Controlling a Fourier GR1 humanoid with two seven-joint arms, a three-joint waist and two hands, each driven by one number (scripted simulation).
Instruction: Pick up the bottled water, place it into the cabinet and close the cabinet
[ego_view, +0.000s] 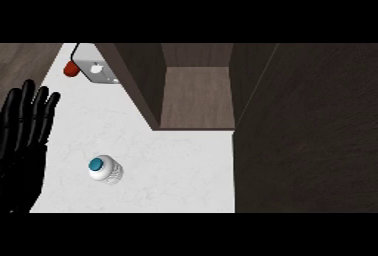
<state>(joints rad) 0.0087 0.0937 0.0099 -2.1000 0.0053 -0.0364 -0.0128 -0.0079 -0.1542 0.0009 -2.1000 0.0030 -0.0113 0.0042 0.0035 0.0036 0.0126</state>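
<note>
The bottled water (105, 169) stands upright on the white counter (177, 165), seen from above as a clear bottle with a teal cap. Behind it the dark wooden cabinet (196, 97) stands open, its brown inner floor bare. The cabinet's door (306, 130) is swung out and fills the view's right side. My left hand (26, 135) rests open at the left edge, fingers straight and pointing up, apart from the bottle. My right hand does not show.
A grey box-like object (100, 67) with a red thing (71, 69) beside it sits at the counter's back left, next to the cabinet's left wall. Dark wood flooring shows at the far upper left.
</note>
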